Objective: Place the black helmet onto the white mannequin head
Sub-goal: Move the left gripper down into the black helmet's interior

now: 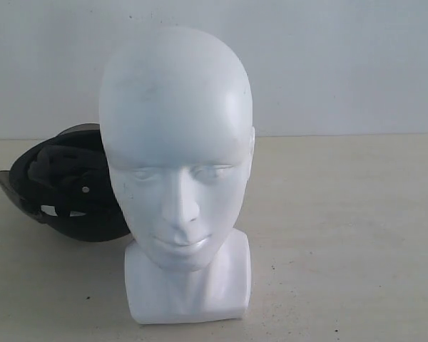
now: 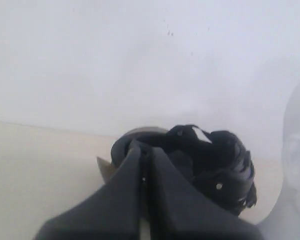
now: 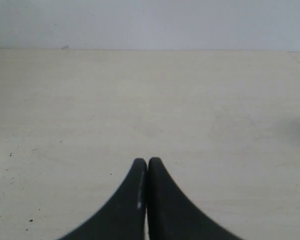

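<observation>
The white mannequin head (image 1: 175, 142) stands upright on the table, facing the exterior camera. Behind it to the left lies the black helmet (image 1: 64, 192), tipped so that its padded lining shows, with the tinted visor (image 1: 11, 189) sticking out to the left. Neither gripper appears in the exterior view. In the left wrist view my left gripper (image 2: 144, 150) is shut, its tips pointing at the helmet (image 2: 215, 165) and overlapping its near rim, with nothing seen between the fingers. The mannequin head (image 2: 295, 165) is blurred at that view's edge. My right gripper (image 3: 147, 162) is shut over bare table.
A pale wall (image 1: 342, 64) runs along the back of the beige table (image 1: 342, 235). The table surface (image 3: 150, 100) stretches ahead of the right gripper up to that wall.
</observation>
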Robot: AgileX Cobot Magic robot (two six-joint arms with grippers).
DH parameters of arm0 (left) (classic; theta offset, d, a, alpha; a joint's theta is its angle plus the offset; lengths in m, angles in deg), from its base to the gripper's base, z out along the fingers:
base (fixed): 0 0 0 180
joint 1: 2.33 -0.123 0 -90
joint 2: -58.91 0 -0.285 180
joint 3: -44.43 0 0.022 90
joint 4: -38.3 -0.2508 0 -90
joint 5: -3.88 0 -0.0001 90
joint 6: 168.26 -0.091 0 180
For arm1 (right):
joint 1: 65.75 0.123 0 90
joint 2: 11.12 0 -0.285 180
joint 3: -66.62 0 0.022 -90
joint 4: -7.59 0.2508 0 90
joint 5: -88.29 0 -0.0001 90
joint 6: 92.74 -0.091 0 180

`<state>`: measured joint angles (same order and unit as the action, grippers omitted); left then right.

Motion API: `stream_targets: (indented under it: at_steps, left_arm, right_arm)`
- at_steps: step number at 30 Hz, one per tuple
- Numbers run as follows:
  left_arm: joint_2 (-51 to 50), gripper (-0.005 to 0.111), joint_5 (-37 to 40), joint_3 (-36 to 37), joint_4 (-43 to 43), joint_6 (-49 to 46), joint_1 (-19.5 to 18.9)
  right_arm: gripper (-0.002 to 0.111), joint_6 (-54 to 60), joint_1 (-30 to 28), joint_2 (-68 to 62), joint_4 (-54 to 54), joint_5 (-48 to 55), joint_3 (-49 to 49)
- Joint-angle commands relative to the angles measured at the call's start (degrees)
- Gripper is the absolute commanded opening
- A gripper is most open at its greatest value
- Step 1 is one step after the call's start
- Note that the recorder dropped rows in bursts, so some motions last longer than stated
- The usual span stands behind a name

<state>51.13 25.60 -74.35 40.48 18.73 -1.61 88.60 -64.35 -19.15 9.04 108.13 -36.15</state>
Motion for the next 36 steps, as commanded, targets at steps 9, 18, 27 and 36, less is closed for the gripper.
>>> stream_targets:
  at_steps: [9, 18, 27, 36]
  left_arm:
    - [0.00, 0.004, -3.89, -8.96, 2.51, 0.66, -0.18]
    - [-38.26, 0.004, 10.46, -39.43, -7.90, 6.44, -0.18]
    - [-61.61, 0.004, 21.93, -52.66, 20.62, -29.96, -0.18]
    - [-72.47, 0.004, 19.61, -52.66, 29.27, -49.59, -0.17]
  right_arm:
    - [0.000, 0.03, -0.25, 0.24, -0.33, -0.70, -0.01]
    - [0.000, 0.03, -0.25, 0.24, -0.33, -0.70, -0.01]
    - [0.000, 0.03, -0.25, 0.24, -0.33, -0.70, -0.01]
    - [0.000, 0.03, -0.25, 0.24, -0.33, -0.70, -0.01]
